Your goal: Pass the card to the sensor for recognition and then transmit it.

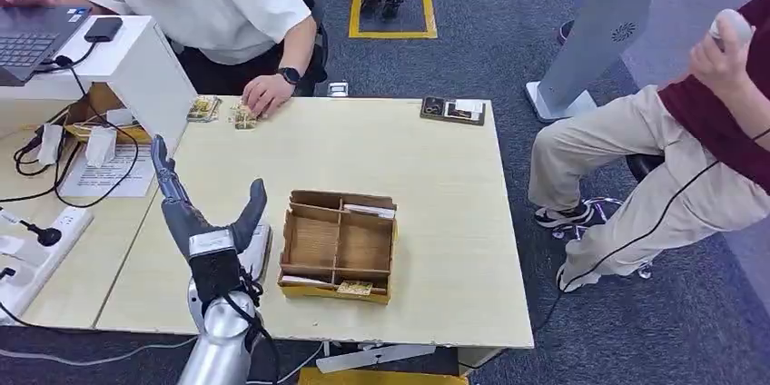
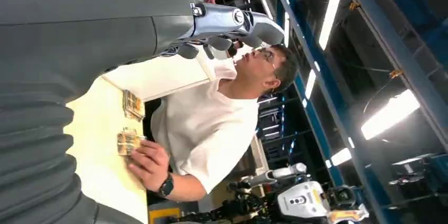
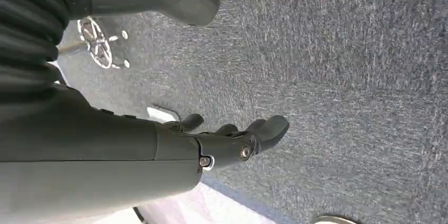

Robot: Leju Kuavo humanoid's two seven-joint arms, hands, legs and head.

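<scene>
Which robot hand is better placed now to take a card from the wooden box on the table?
Probably the left robot hand: it is raised over the table, open, just beside the box. The right robot hand hangs over the carpet, holding nothing.

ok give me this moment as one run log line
left hand: raised over table, open, holds nothing | right hand: over carpet, empty, fingers apart | wooden divided box: mid-table, untouched | card: not picked up

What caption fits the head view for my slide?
Left hand raised open beside the wooden divided box; a seated person's hand rests on cards.
</scene>
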